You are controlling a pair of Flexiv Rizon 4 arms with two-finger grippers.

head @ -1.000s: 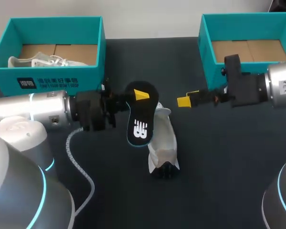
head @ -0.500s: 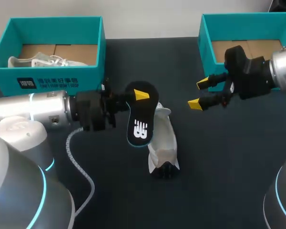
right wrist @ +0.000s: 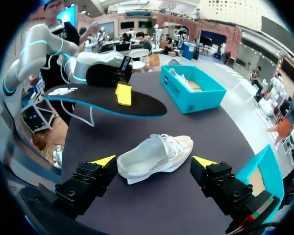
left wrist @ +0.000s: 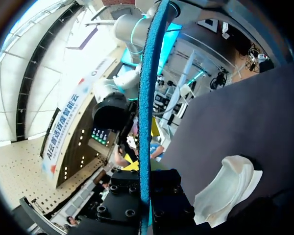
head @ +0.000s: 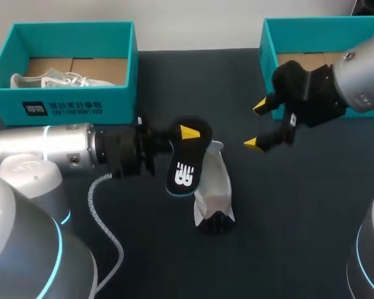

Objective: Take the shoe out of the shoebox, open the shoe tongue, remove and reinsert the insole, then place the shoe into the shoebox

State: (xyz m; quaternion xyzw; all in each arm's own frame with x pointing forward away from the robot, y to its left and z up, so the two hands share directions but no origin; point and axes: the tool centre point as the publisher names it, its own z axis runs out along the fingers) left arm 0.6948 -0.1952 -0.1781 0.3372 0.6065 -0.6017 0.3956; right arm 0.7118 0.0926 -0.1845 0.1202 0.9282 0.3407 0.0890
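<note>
My left gripper (head: 186,134) is shut on a black insole (head: 186,163) with a blue edge, holding it above the table just left of the white shoe (head: 213,187). The shoe lies on the dark table, out of the boxes. The left wrist view shows the insole (left wrist: 147,112) edge-on between my left gripper's (left wrist: 143,183) fingers, with the shoe (left wrist: 228,188) beside it. My right gripper (head: 256,124) hangs open to the right of the shoe, holding nothing. Seen from the right wrist, the shoe (right wrist: 157,155) lies ahead of my right gripper (right wrist: 154,161), and the insole (right wrist: 108,100) hovers beyond it.
A teal shoebox (head: 121,59) at the back left holds another white shoe (head: 50,80). A second teal shoebox (head: 271,62) stands at the back right, right behind my right arm. A grey cable (head: 100,212) trails from my left arm onto the table.
My right gripper has turned at the wrist, so its fingers now stand one above the other, still open. My left gripper has shifted the insole slightly toward the shoe.
</note>
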